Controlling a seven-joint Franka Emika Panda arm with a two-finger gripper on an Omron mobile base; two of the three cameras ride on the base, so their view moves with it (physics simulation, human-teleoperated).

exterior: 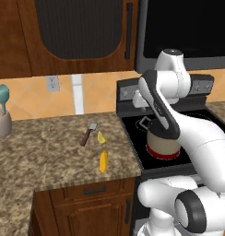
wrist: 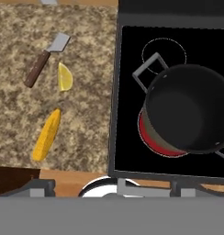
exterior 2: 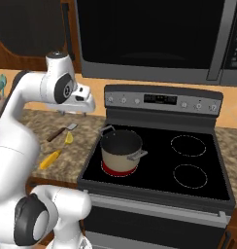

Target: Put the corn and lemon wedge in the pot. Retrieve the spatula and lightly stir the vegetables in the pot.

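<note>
Teal utensil (exterior: 2, 96) in crock (exterior: 1, 124), far left.

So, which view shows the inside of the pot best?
The hand view: it looks down into the pot, showing its dark interior holding nothing. The right base view shows the pot at a slant, interior partly visible. In the left base view the arm hides part of the pot.

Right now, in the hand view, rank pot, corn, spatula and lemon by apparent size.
1. pot
2. corn and spatula: about equal length, too close to rank
3. lemon
</note>
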